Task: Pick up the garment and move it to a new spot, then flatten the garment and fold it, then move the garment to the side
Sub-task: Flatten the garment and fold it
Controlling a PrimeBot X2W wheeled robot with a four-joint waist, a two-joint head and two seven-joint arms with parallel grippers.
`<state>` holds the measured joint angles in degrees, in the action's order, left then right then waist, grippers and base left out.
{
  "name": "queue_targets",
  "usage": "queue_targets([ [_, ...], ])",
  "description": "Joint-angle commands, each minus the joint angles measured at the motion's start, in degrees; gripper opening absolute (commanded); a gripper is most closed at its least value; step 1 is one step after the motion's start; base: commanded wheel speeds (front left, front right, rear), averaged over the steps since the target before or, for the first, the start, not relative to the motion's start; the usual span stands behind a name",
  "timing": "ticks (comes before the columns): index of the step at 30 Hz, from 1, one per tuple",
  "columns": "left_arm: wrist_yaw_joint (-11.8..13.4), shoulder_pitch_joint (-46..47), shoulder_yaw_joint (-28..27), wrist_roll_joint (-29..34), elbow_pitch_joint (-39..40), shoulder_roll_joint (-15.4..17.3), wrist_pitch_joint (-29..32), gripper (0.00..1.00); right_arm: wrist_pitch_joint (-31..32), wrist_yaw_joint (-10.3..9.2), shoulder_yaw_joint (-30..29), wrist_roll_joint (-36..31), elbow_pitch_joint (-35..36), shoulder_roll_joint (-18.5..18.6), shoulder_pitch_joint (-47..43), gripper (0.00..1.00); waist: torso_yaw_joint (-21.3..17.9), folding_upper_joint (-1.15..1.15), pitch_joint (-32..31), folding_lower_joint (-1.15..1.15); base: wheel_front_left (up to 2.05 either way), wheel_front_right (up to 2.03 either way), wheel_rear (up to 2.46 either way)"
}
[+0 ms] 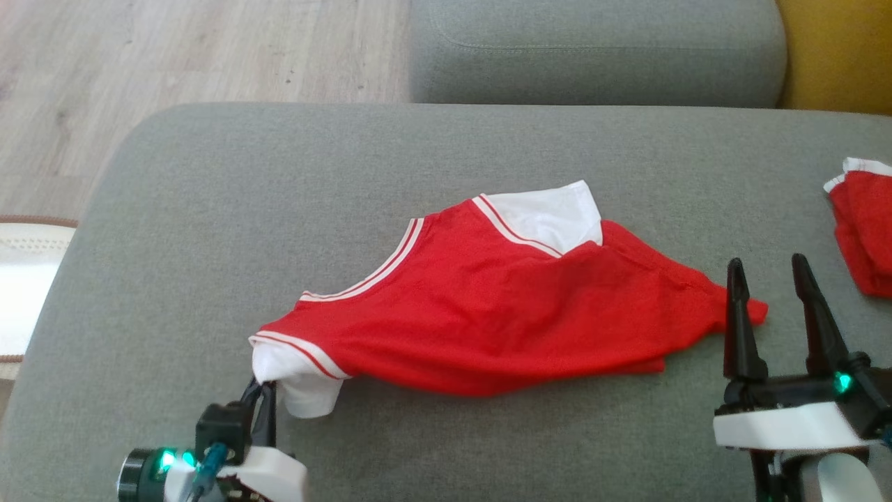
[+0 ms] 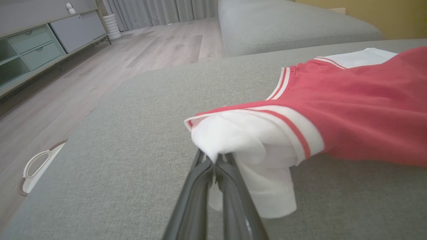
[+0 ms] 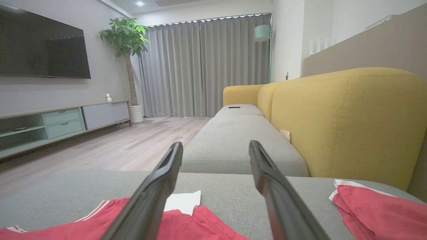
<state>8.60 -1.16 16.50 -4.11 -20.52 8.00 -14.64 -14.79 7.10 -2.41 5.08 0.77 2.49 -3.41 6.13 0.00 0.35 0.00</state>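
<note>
So we've got the left end effector clenched on the white sleeve of the red garment, lying mid-cushion toward the near edge, while the right end effector hangs released by the hem, and we reckon it should grab there before lifting.

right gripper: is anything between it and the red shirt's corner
Nothing visible. The open right gripper sits right at a corner of the red shirt, over bare sofa cushion; the other red garment lies off to its right.

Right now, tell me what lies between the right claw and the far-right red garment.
Bare grey cushion, between right claw and far-right garment, in head view.
</note>
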Motion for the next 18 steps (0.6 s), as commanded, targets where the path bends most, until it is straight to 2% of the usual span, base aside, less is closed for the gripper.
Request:
queue_targets([
  [1,0.2,1.5,-2.6,-0.2,1.4,1.0,-0.4,0.00,-0.2,0.39,1.3,0.6,1.4,0.4,0.5,1.00,0.3,0.00,-0.2,0.00,0.00,0.00,0.00],
  [13,-0.7,-0.6,-5.3,-0.8,2.6,0.6,-0.4,0.00,-0.2,0.39,1.3,1.2,0.9,0.4,-0.4,1.00,0.8,0.00,-2.3,0.00,0.00,0.00,0.00],
  [16,-1.4,-1.0,-5.4,-0.9,2.4,0.6,-0.4,0.00,-0.2,0.39,1.4,1.3,0.7,0.4,-0.4,1.00,0.8,0.00,-2.6,0.00,0.00,0.00,0.00],
  [18,-2.8,-1.4,-5.5,-2.0,2.0,0.1,-0.4,0.00,-0.2,0.39,1.6,1.3,0.6,0.4,-0.5,1.00,0.7,0.00,-2.9,0.00,0.00,0.00,0.00],
])
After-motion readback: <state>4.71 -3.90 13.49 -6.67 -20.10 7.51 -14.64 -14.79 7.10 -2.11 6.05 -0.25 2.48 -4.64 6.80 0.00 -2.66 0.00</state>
